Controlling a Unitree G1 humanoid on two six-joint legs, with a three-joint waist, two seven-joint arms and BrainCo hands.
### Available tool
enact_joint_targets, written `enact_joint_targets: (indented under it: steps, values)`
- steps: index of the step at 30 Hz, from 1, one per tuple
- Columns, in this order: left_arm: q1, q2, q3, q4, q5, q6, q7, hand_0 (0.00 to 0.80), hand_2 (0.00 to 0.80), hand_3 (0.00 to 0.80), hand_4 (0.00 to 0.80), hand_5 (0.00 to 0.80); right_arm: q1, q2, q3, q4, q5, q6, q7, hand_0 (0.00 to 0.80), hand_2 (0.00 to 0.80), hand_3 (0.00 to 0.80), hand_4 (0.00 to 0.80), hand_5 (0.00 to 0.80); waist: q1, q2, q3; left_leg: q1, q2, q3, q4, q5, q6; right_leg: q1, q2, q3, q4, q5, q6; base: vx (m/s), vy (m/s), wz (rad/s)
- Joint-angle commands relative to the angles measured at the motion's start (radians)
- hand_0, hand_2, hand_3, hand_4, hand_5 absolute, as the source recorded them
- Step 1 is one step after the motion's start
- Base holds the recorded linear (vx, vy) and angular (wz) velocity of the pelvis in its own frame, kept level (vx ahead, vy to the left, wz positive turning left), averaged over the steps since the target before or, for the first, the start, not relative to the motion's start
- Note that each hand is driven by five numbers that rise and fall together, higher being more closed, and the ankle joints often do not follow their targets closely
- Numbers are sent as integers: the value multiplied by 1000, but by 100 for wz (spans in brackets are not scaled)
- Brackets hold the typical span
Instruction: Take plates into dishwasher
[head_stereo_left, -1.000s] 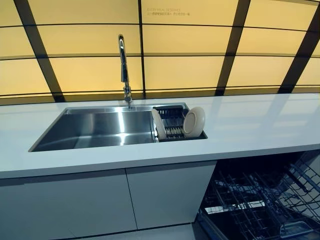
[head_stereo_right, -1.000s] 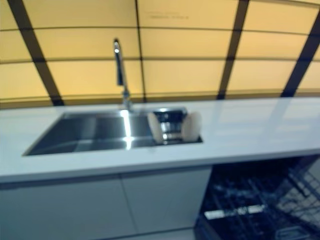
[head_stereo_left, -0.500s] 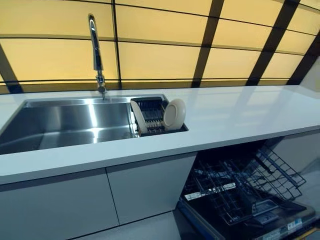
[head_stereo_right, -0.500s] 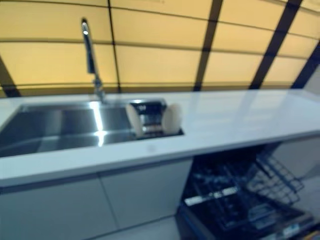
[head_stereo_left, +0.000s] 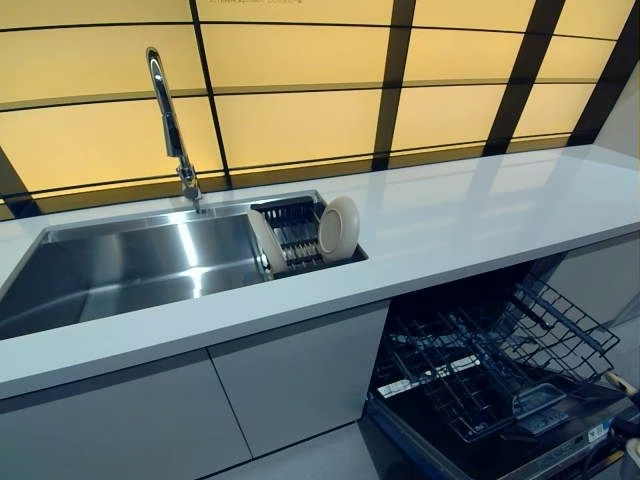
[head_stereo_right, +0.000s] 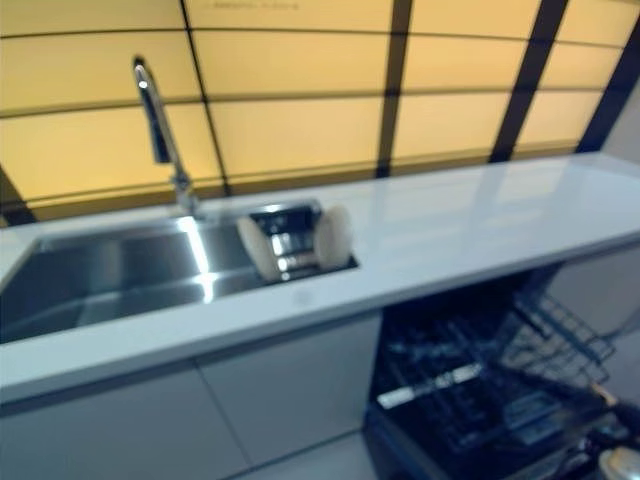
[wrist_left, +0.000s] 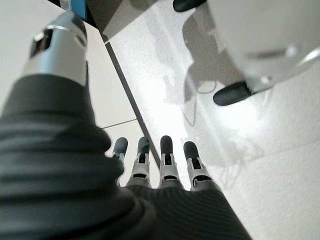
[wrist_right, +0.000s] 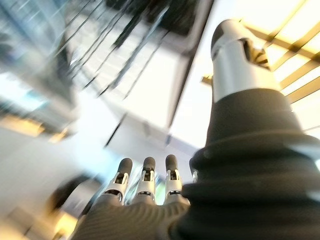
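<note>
Plates (head_stereo_left: 338, 228) upright in sink rack (head_stereo_left: 297, 233); left hand (wrist_left: 165, 165), right hand (wrist_right: 145, 182) released, empty. Risk: plate slipping during lift toward dishwasher rack (head_stereo_left: 490, 365).

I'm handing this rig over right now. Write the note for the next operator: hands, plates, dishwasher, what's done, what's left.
Left hand: open, fingers straight, holding nothing, hanging low over the floor.
Right hand: open, fingers straight, holding nothing, raised by the open dishwasher.
Plates: round plate stands on edge at the right end of the drying rack inside the sink; a second plate leans at the rack's left end.
Dishwasher: door down, lower rack pulled out, no plates visible in it.
Done: nothing loaded yet.
Left: lift each plate from the rack and slot both into the dishwasher.
</note>
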Motion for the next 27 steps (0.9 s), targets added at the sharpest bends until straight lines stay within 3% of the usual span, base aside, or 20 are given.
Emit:
enact_joint_targets:
  steps: [1,7,17,27]
  values:
    - [-42,18,9,31,-19,-13,23,0,0,0,0,0,-101,3,-3,-79,-50,-50,37,0,0,0,0,0,19,-40,1,-18,-92,28,5,-19,108,2,35,-40,42,-7,-4,31,11,0]
    - [-36,8,8,36,5,-15,29,0,0,0,0,0,-149,33,84,-213,-32,-89,158,0,0,0,0,0,31,-40,-11,-17,-90,25,3,-21,107,5,27,-57,42,-11,-2,0,0,0]
    - [-33,-3,-2,44,23,-35,31,0,0,0,0,0,-195,69,161,-261,62,-125,317,0,0,0,0,0,50,-43,-22,-11,-89,27,9,-25,106,16,20,-81,46,-17,-3,6,1,1]
    - [-30,-3,-7,52,23,-34,40,0,0,0,0,0,-209,115,204,-316,184,-140,391,0,0,0,0,0,62,-45,-20,-9,-99,21,21,-29,113,14,6,-92,65,-20,1,2,12,1]
